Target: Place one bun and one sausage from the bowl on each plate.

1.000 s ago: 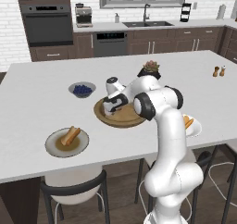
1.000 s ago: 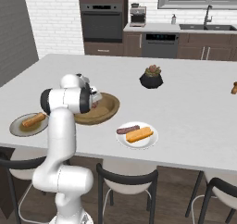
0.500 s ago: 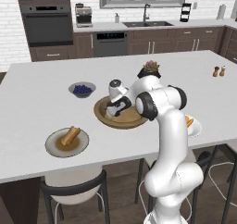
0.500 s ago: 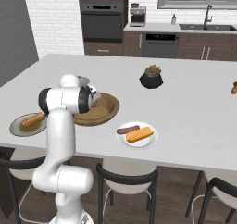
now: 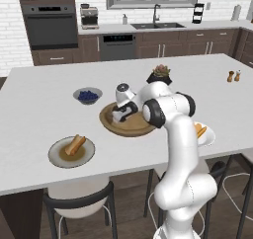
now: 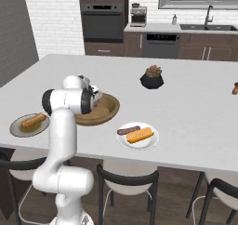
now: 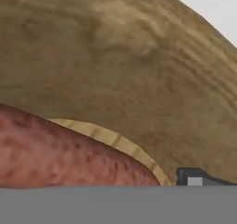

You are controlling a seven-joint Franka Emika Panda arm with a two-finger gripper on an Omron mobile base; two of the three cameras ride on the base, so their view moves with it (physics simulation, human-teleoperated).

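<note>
Jaws stand wide apart and hold nothing, lowered into the wooden bowl (image 5: 129,122) near the middle of the bench (image 5: 44,95). One dark fingertip (image 7: 196,177) shows at about 5 o'clock in the hand view, close above the bowl's wooden floor. A reddish sausage (image 7: 65,156) lies at about 7 o'clock there, very close under the hand; I judge the jaws are kept open so they can come around it. The white plate (image 6: 137,136) at the bowl's 4 o'clock already carries a bun (image 6: 140,135) and a sausage. The olive-brown plate (image 5: 71,151) at the bowl's 8 o'clock carries only a bun (image 5: 75,144), so it probably waits for this sausage.
</note>
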